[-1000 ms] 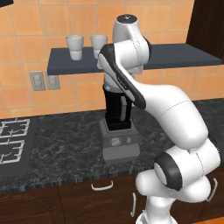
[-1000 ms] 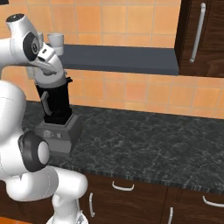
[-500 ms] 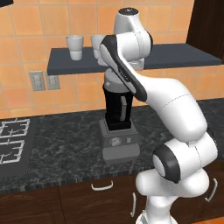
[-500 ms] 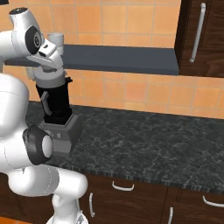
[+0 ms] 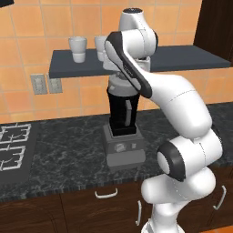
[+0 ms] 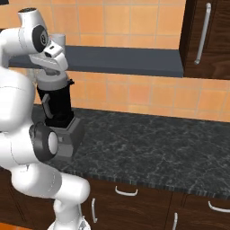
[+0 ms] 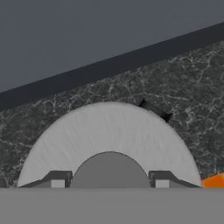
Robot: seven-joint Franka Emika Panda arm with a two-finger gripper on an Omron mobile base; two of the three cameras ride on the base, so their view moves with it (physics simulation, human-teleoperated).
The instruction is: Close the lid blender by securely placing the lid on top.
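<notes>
The blender (image 5: 122,113) stands on the dark stone counter, a black jar on a grey boxy base (image 6: 67,134). The grey round lid (image 6: 53,82) lies across the jar's rim. In the hand view the lid (image 7: 109,131) spreads wide just below the camera, with its raised knob in the middle. My gripper (image 7: 109,181) points straight down onto it, one fingertip on each side of the knob, and it is open. From the left base camera my own forearm covers most of the hand above the lid (image 5: 119,83).
A dark shelf (image 5: 182,59) runs along the tiled wall just behind and above the jar, carrying two white cups (image 5: 78,48). A stove top (image 5: 11,145) lies at the left. A dark cabinet (image 6: 206,36) hangs at the right.
The arm's upper joints have risen only slightly and are still bent over the blender. The hand has stayed above the jar with the lid under it.
</notes>
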